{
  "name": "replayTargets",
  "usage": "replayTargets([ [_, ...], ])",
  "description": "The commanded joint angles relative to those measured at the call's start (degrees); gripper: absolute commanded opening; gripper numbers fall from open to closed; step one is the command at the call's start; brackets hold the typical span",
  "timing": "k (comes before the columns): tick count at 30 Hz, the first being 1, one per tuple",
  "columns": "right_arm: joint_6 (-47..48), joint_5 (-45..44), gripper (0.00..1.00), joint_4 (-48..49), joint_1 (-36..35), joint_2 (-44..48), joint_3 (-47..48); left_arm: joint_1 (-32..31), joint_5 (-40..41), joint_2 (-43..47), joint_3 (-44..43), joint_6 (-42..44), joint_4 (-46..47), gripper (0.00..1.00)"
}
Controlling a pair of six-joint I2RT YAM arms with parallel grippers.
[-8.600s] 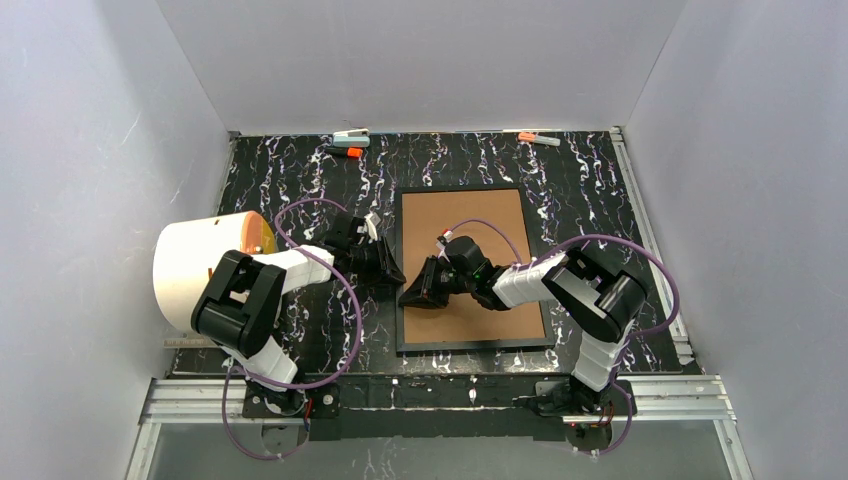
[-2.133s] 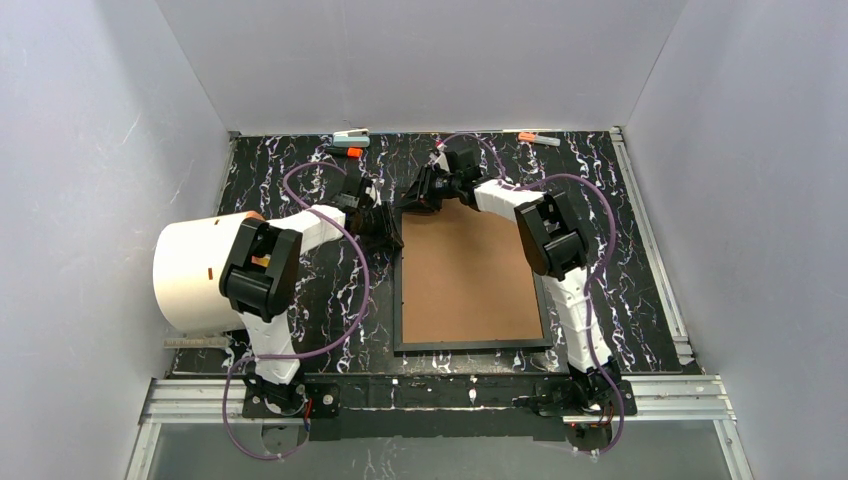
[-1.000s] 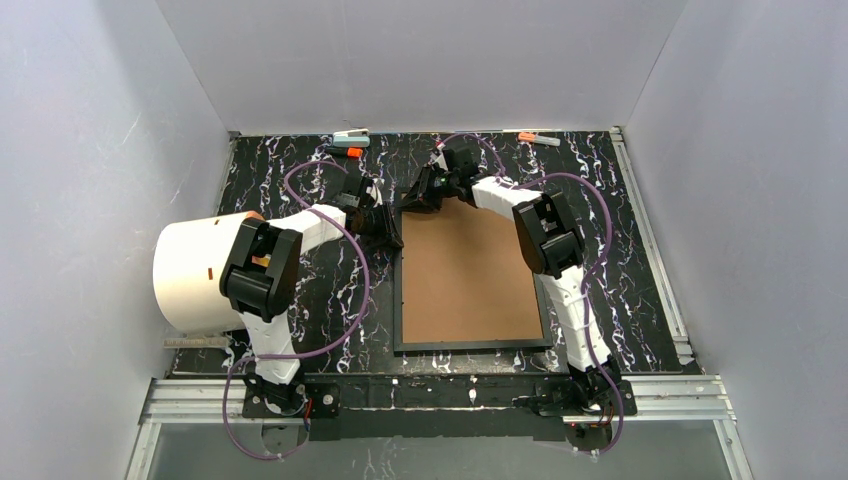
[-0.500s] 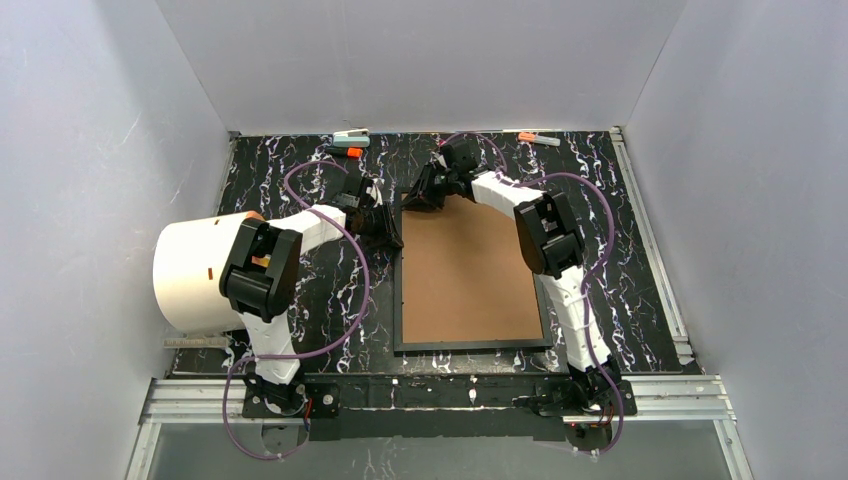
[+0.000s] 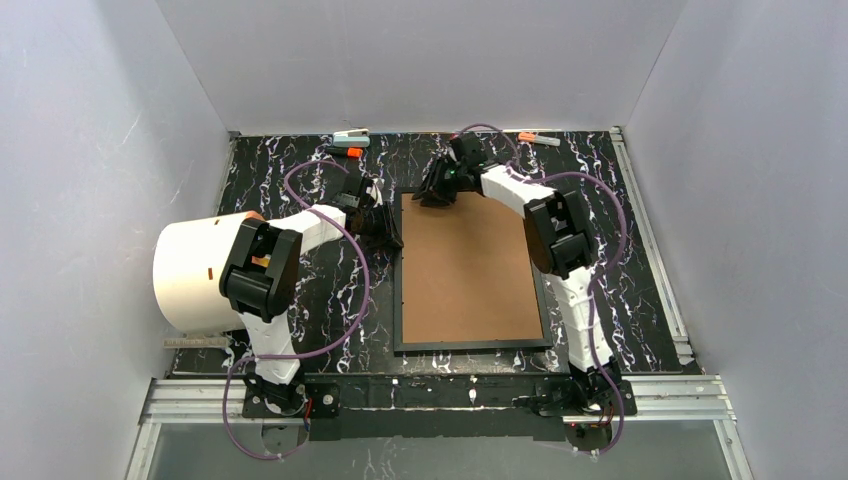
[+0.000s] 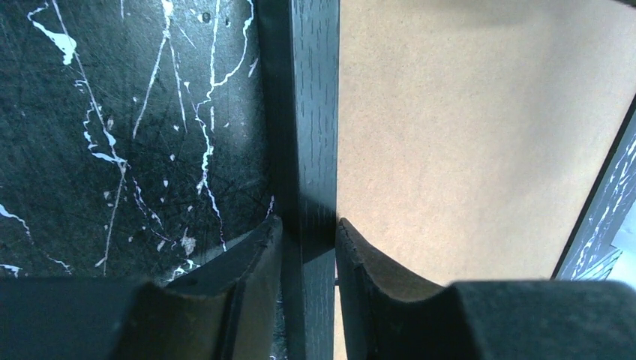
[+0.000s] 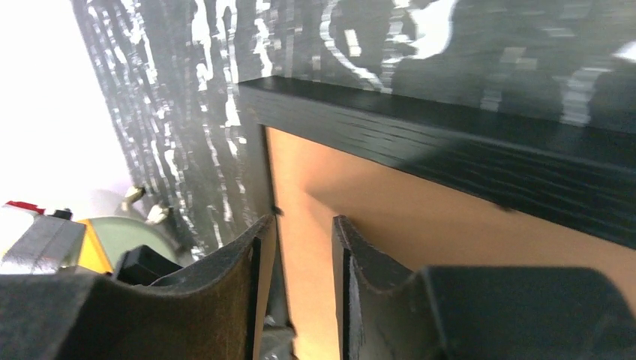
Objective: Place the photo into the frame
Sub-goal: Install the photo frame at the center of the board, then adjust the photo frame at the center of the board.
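The frame lies on the surface, enclosing the backing board. My left end effector pinches its rail left of the board; my right end effector, spread, is at the board's far edge.

A robotics lab cell: white panel walls enclosing a black marbled tabletop with aluminium rails.

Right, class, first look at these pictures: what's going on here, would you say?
Two robot arms are working on a black frame that lies face down on the marbled table, with its brown backing board in place. The left gripper clamps the frame's left rail. The right gripper hovers open over the board at the far left corner, holding nothing. A curled white sheet, possibly the photo, sits beside the left arm.
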State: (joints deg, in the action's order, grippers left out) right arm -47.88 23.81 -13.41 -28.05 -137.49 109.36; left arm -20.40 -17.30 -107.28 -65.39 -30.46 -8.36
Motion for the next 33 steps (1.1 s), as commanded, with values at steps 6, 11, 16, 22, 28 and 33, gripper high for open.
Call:
replayTargets([
  [6, 8.96, -11.41, 0.52, -7.07, 12.34, 22.51, -15.36, 1.44, 2.79, -1.45, -2.94, 4.05, -6.12, 0.38],
  [11, 9.12, -18.37, 0.71, -13.08, 20.75, 31.33, -28.47, 1.94, 0.17, -2.72, -5.32, 5.58, -6.18, 0.46],
  [16, 11.44, -18.04, 0.87, -15.71, 24.26, 35.08, -35.78, 2.21, -3.07, -4.73, -8.72, 6.90, -6.67, 0.51],
  [22, 13.41, -10.79, 0.90, -15.40, 24.33, 36.82, -40.61, 2.21, -9.02, -8.09, -12.60, 7.40, -6.22, 0.54],
  [28, 13.46, -4.43, 0.90, -12.89, 24.27, 37.63, -45.46, 2.21, -11.45, -10.44, -15.54, 6.86, -5.61, 0.55],
  [33, 12.31, 3.47, 0.87, -9.79, 24.00, 39.67, -49.06, 2.12, -14.36, -13.32, -19.60, 4.65, -3.90, 0.55],
])
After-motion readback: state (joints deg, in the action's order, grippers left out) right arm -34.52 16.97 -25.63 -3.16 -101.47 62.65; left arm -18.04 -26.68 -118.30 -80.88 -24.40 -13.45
